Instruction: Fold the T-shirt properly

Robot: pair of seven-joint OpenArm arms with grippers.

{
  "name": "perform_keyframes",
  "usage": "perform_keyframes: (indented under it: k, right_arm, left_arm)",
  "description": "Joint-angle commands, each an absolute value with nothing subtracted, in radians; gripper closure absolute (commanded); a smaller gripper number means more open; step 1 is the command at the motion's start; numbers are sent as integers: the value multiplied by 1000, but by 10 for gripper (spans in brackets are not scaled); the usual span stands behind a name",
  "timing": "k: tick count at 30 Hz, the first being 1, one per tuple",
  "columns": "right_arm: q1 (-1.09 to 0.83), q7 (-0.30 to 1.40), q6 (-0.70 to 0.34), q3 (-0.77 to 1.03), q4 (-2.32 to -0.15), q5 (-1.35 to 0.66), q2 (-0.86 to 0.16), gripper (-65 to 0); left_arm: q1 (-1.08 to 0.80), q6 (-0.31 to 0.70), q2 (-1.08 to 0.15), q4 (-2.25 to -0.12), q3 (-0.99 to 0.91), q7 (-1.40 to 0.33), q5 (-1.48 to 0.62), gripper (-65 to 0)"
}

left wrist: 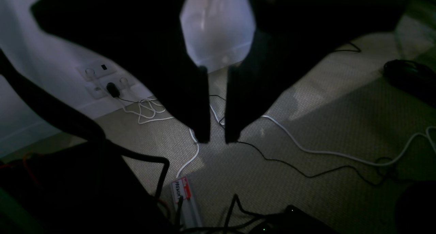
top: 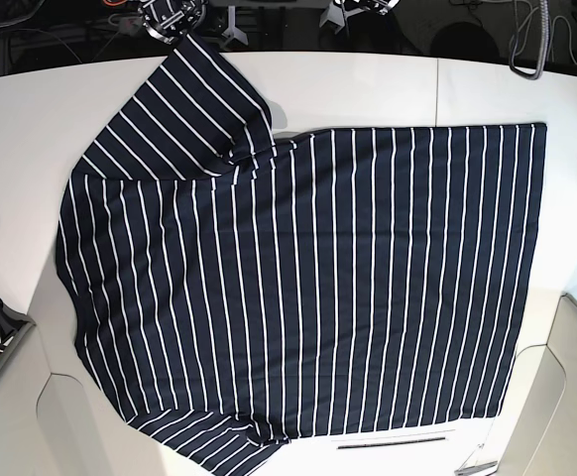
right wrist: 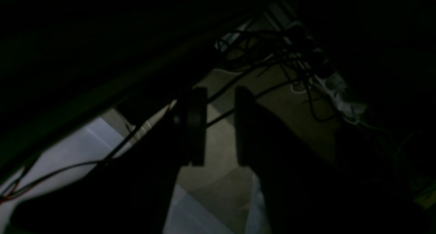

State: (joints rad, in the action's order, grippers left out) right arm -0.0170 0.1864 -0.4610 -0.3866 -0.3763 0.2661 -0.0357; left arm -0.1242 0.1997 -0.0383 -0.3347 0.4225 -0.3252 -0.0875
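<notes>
Lying spread on the white surface (top: 368,84), the T-shirt (top: 358,278) fills most of the base view, perhaps to give us room for folding. One sleeve (top: 199,99) points up at the upper left and another (top: 204,436) is at the lower left, so we judge that the folding is not yet begun. Farther out, beyond the cloth, we have the left tool (left wrist: 217,138) a little open and the right tool (right wrist: 220,94) partly open. Both hold nothing, probably because we keep them clear of the fabric.

White cable (left wrist: 320,152) on grey carpet (left wrist: 272,189)
</notes>
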Motion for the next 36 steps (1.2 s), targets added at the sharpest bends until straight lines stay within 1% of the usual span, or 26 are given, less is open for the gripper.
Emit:
perform_keyframes:
  k: [1, 6, 11, 22, 25, 30, 36]
  right_arm:
    - [-12, 179, -477, -387, -388, 262, -36, -134]
    - [-12, 180, -477, -387, -395, 262, -36, -134]
    - [-14, 180, -476, -387, -395, 262, -37, -134]
    - [-57, 183, -479, -387, -397, 243, -39, -134]
    - [-72, 183, -487, -387, -398, 198, -47, -134]
    - [-94, 183, -543, -387, -418, 120, -78, -134]
    - [-180, 183, -566, -387, -548, 59, -136, -134]
  left_arm:
    - [-128, 206, -36, -339, 424, -330, -88, -112]
    - [-128, 208, -36, -340, 424, -330, -89, -112]
    - [-128, 300, -36, -352, 424, -329, -89, -112]
    - [-170, 303, -38, -370, 424, -321, -115, -112]
    - [-194, 303, -54, -415, 424, -322, -116, -112]
    - [-266, 303, -101, -532, 424, -322, -159, -112]
    - [-373, 303, -173, -698, 423, -322, -237, -112]
